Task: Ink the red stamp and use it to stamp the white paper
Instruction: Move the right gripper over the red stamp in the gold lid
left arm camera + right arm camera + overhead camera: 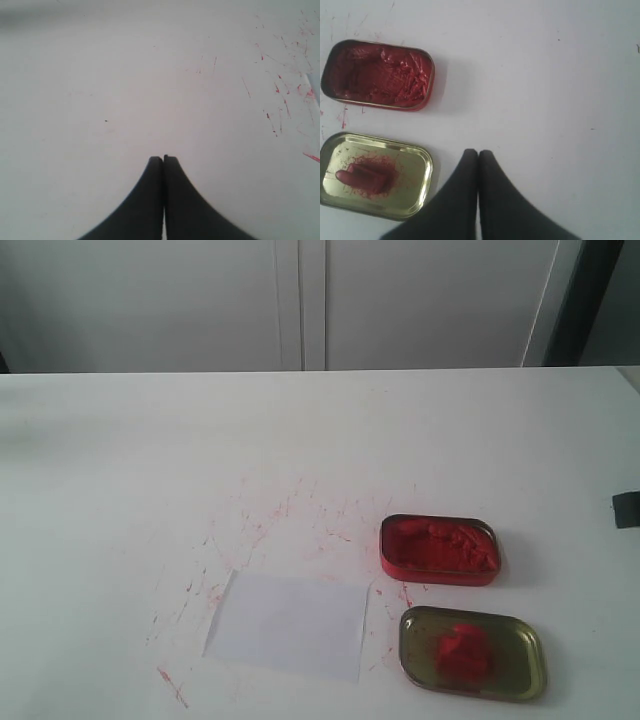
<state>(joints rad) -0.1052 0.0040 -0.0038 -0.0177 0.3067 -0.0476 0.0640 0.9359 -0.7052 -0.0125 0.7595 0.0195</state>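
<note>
The white paper (290,625) lies flat near the table's front, left of the two tins. The red stamp (462,652) lies on its side inside the gold tin lid (520,665); the right wrist view shows the stamp (362,177) amid red smears. My right gripper (478,151) is shut and empty, hovering over bare table just beside the lid (415,192). My left gripper (163,158) is shut and empty over bare table, well away from the paper. Neither gripper's fingers show in the exterior view.
The red tin of lumpy red paste (440,548) stands behind the lid, also seen as the tin (380,75). Red smudges (290,510) streak the white tabletop (120,470). A dark piece (627,510) pokes in at the right edge. White cabinet doors stand behind the table.
</note>
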